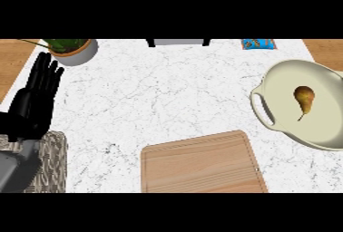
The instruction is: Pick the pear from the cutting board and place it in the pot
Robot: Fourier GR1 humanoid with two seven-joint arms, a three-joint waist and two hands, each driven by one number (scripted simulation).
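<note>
The pear point(304, 98) lies inside the pot point(288, 77) at right, cutting board point(203, 164) bare, so the left hand point(33, 102) rests open at far left, holding nothing.

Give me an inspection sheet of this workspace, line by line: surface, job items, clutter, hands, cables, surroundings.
Surface: white marble counter.
Job's things: brown-yellow pear lies inside the cream pot; light wooden cutting board bare.
Clutter: potted plant in grey pot, blue packet, woven grey mat.
Hands: black left hand open, resting at left edge; right hand not in view.
Cables: nothing seen.
Surroundings: wooden strips at both far corners; dark object at the far edge.
</note>
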